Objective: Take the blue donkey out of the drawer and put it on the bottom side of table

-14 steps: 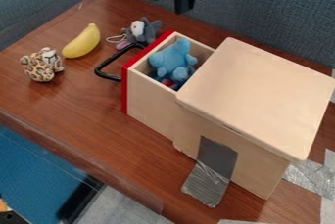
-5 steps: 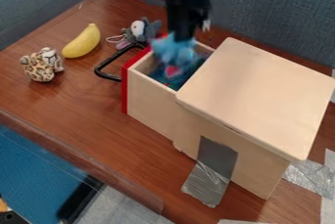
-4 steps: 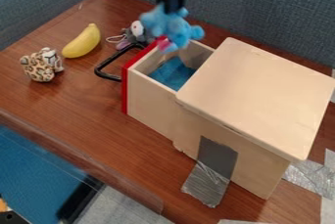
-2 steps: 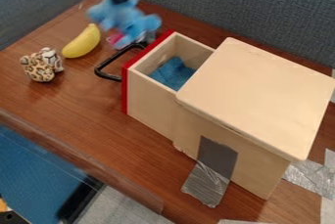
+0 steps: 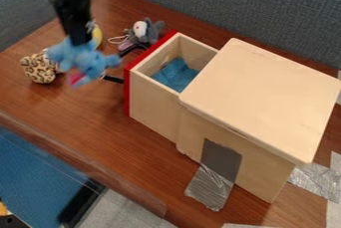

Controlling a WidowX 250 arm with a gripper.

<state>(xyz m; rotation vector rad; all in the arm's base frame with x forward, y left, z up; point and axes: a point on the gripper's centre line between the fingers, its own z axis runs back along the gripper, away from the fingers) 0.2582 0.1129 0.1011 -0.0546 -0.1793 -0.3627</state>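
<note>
Table: the brown wood top [image 5: 86, 117]; its bottom side [image 5: 136, 155], which I take as the goal, lies toward the lower edge of the view.
Wooden box: the cabinet [image 5: 266, 90] stands at the right, and its drawer [image 5: 152, 100] is open, with blue cloth [image 5: 176, 74] inside.
Claw: the black gripper [image 5: 79, 42] hangs at upper left, pinching the donkey at its tips.
Blue donkey: out of the drawer, directly under the claw, in the air and to the left of the drawer; its longer direction seems to run across the view, a little down to the right.
Way to go: from claw and donkey, the bottom side lies down the view, so the next move should carry it there, then lower and release.
Leopard toy: this plush [image 5: 38, 68] is just beside the donkey in the view; going too low too early could brush it.
</note>
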